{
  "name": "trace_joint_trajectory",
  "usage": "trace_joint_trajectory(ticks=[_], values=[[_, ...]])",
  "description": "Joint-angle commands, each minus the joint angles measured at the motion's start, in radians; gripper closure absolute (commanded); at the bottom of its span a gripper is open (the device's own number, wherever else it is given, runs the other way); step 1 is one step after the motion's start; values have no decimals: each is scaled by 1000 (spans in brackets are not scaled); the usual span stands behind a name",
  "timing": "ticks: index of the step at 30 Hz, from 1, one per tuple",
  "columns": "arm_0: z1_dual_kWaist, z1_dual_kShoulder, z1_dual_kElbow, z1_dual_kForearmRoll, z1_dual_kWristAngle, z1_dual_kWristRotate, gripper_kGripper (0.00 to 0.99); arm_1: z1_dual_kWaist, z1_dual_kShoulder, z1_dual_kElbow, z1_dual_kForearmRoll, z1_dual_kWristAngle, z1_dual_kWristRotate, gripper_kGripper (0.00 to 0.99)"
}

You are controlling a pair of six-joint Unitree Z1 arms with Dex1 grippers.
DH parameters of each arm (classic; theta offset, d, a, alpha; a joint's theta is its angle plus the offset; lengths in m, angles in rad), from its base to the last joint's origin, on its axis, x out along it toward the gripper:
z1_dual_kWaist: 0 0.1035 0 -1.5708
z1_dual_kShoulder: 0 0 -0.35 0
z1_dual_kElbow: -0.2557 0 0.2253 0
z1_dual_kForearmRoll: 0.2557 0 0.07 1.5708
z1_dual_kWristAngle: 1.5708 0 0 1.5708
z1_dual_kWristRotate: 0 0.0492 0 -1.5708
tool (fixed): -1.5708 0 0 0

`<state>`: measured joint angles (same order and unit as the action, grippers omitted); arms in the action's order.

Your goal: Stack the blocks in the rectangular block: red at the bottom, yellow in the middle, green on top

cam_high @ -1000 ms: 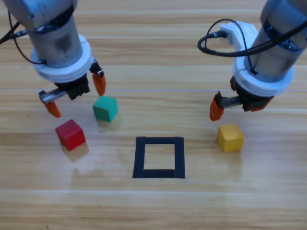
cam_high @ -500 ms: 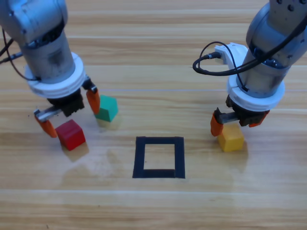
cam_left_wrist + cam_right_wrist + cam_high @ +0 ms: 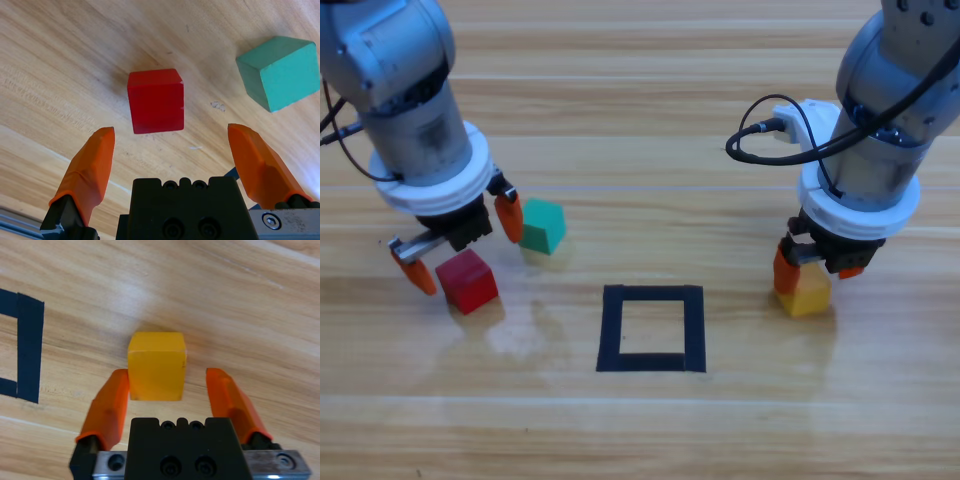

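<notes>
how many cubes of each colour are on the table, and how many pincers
red cube: 1
yellow cube: 1
green cube: 1
pincers: 2, left pincer and right pincer
total: 5

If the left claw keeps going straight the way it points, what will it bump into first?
Most likely the red cube. It sits straight ahead between the open jaws of the left gripper; the green cube lies off to one side.

Wooden table point(image 3: 640, 430) bears red point(image 3: 467, 281), yellow point(image 3: 805, 294), green point(image 3: 541, 226) cubes.
</notes>
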<state>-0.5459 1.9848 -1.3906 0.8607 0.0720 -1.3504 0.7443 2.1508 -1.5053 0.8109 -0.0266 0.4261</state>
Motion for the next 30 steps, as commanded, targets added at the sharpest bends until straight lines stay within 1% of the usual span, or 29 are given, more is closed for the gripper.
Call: trace_joint_trajectory(ticks=[1, 2, 3, 4, 9, 15, 19, 21, 24, 26, 27, 29, 30], values=[[24, 83, 24, -25, -5, -15, 30, 27, 67, 5, 8, 37, -35, 685], [24, 89, 24, -28, -3, -16, 30, 27, 67, 5, 8, 39, -38, 774], [24, 97, 25, -31, -3, -16, 30, 27, 64, 7, 8, 45, -46, 895], [24, 106, 25, -32, -3, -16, 30, 27, 60, 7, 8, 45, -53, 990], [35, 121, 41, -60, -1, -15, 30, 27, -5, 16, 8, 45, -62, 990], [54, 124, 61, -80, -1, -10, 33, 27, -195, 63, 8, 43, -72, 990], [55, 129, 84, -106, -6, -6, 88, 33, -290, 79, 8, 48, -72, 990], [55, 134, 90, -114, -6, 0, 146, 41, -313, 85, 8, 48, -76, 990], [55, 143, 102, -143, -15, 17, 266, 47, -318, 91, 8, 48, -82, 990], [54, 158, 81, -144, -15, 37, 315, 50, -313, 94, 8, 48, -84, 990], [54, 164, 65, -140, -14, 42, 361, 52, -312, 94, 8, 48, -86, 990], [54, 180, 21, -114, -11, 65, 499, 52, -310, 97, 8, 48, -86, 990], [52, 190, -11, -92, -8, 89, 585, 52, -305, 97, 8, 48, -84, 990]])
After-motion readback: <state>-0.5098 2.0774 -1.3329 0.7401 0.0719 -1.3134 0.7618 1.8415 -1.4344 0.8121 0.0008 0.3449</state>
